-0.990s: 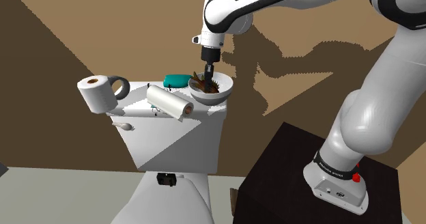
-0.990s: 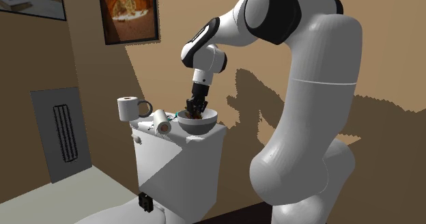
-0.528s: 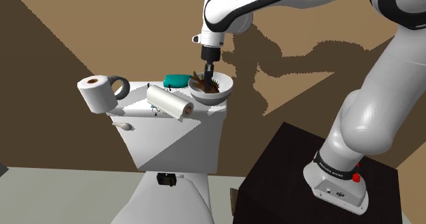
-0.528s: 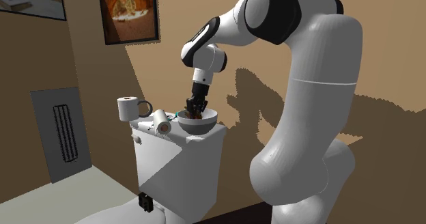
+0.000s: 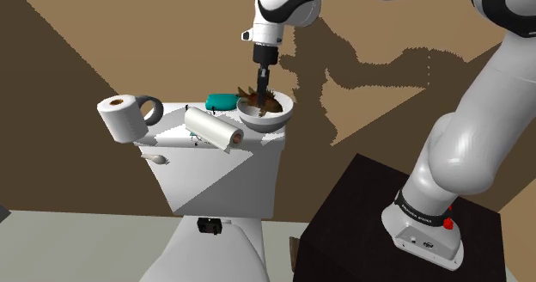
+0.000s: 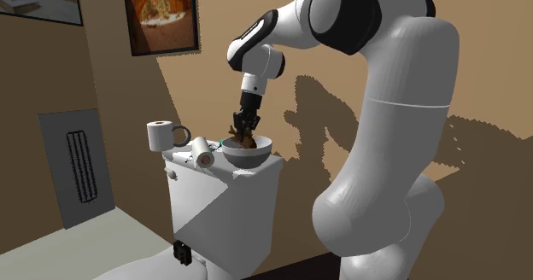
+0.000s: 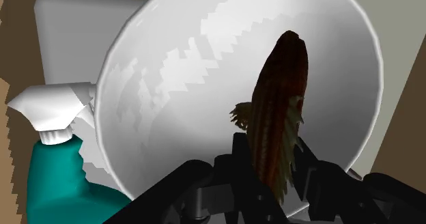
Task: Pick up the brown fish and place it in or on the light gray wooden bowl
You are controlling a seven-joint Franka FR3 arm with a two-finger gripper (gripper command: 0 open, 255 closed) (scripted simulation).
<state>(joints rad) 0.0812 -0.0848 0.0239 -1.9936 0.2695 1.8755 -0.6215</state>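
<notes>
Wrist view shows the gripper (image 7: 271, 151) clamped across the narrow fish (image 7: 281, 86), probably light and stiff, over the bowl (image 7: 171, 86).

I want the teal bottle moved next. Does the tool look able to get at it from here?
Probably yes. The teal bottle sits on the toilet tank right beside the bowl that the tool hangs over, with nothing above it, though the bowl's rim is close.

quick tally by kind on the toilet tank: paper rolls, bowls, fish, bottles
paper rolls: 2, upright roll and lying roll
bowl: 1
fish: 1
teal bottle: 1
total: 5
</notes>
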